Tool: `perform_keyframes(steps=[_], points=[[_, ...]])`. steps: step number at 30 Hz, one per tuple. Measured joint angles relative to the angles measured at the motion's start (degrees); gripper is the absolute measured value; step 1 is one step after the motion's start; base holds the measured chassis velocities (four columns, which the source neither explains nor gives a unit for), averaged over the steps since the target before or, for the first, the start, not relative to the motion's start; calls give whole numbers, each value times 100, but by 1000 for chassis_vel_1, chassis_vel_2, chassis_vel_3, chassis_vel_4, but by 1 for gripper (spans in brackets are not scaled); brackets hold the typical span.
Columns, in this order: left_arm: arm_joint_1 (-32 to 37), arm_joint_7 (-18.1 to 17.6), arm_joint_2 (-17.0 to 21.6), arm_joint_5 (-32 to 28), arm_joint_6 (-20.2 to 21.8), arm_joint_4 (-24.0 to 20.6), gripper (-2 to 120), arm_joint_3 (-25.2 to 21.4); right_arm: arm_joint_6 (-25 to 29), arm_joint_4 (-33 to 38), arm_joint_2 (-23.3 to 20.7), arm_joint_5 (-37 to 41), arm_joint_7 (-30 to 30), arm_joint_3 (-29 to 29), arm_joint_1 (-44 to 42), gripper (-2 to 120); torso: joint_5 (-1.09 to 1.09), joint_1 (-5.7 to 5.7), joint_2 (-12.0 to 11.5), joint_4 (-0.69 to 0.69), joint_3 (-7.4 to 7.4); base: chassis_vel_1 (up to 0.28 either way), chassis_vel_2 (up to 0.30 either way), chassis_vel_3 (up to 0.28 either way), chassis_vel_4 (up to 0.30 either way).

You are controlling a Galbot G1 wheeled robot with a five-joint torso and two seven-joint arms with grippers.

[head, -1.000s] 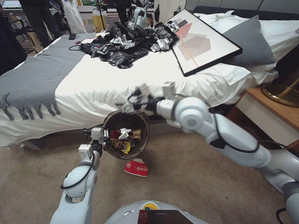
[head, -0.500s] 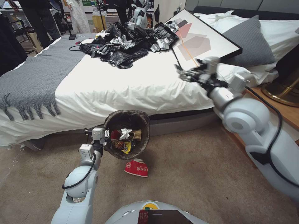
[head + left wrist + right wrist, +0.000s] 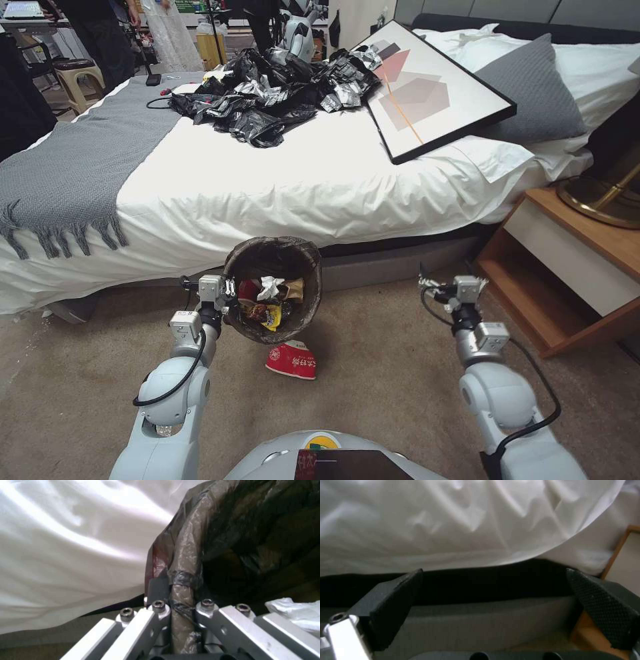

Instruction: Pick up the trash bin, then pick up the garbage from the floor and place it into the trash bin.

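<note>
The left gripper (image 3: 223,288) has its fingers clamped on the rim of the trash bin (image 3: 307,267), pinching the folded-over brown liner – up close, the rim (image 3: 181,597) sits squeezed between the two metal fingers. The bin hangs tilted in front of the bed (image 3: 320,180), its mouth turned toward the robot, and inside you can see litter (image 3: 270,300): a crumpled white scrap, a yellow wrapper, something red and something brown. Just below the bin, on the carpet (image 3: 387,373), lies a red-and-white packet (image 3: 292,360), apart from both grippers. Over on the other side, the right gripper (image 3: 443,283) is held low above the floor near the wooden nightstand (image 3: 580,260), pointing at the bed frame – its black pads (image 3: 603,605) stand wide apart with nothing between them. Up on the bed there is a heap of black plastic bags (image 3: 273,93), a framed picture (image 3: 433,87) and a grey blanket (image 3: 80,160).
</note>
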Motion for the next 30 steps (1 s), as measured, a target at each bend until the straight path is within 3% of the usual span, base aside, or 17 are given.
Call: perform_keyframes(steps=[13, 30], points=[[40, 2, 50, -46, 64, -96, 2, -17, 113, -658, 176, -175, 47, -386, 313, 100, 1, 0, 0, -1, 1, 8, 8, 8, 6], [77, 2, 82, -75, 65, -155, 2, -34, 124, -824, 100, -177, 42, -493, 402, 100, 1, 0, -1, -1, 1, 3, 3, 3, 3]])
